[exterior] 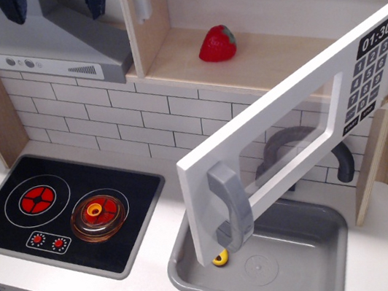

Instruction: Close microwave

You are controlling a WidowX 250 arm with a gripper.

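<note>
The microwave (162, 40) is a light-wood box at the upper right. Its wide white door (279, 124) stands swung open towards me and hangs over the sink. The door has a grey vertical bar handle (232, 206) at its left end, a clear window and a black keypad (369, 77) with clock digits 01:30. A red strawberry (217, 43) lies inside the box. My gripper (53, 1) is at the top left above the range hood, well left of the door. Only its two dark blue fingertips (12, 8) show, spread apart with nothing between them.
A grey slanted range hood (37, 41) sits under the gripper. Below it is a black hob (16, 233) with an orange pot (99, 216) on the right burner. A grey sink (301, 261) holds a yellow piece (220, 259). A dark faucet (344, 162) shows behind the door.
</note>
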